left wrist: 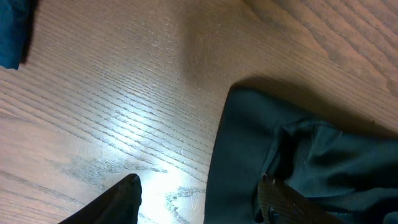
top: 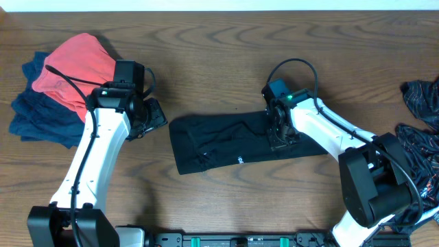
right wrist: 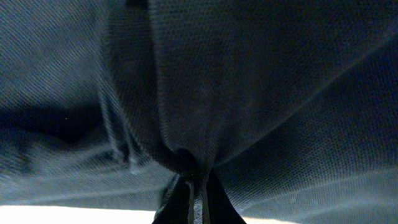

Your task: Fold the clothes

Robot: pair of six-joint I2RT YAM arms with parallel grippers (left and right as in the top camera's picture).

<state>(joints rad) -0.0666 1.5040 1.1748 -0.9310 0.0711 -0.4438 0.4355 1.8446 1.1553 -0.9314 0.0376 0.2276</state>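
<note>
The black shirt (top: 226, 140) is laid out as a long band on the tabletop (top: 219, 55), directly beneath the right hand (top: 280, 134) and reaching across to just beside the left hand (top: 152, 116). A ridge of its fabric is clamped tight in the right hand. The left hand is held apart at the shirt's nearest edge, gripping nothing. A fold is judged to be starting: the pinched cloth must be lifted and carried over toward the left hand without slipping.

The black shirt (top: 226, 140) lies as a long, flattish, creased band on the counter (top: 219, 55); a ridge of its fabric is pinched in the right pincer (top: 280, 134), toward its right end; its left edge lies just beside the left pincer (top: 154, 115); small white logo (top: 241, 160) near its front edge.
</note>
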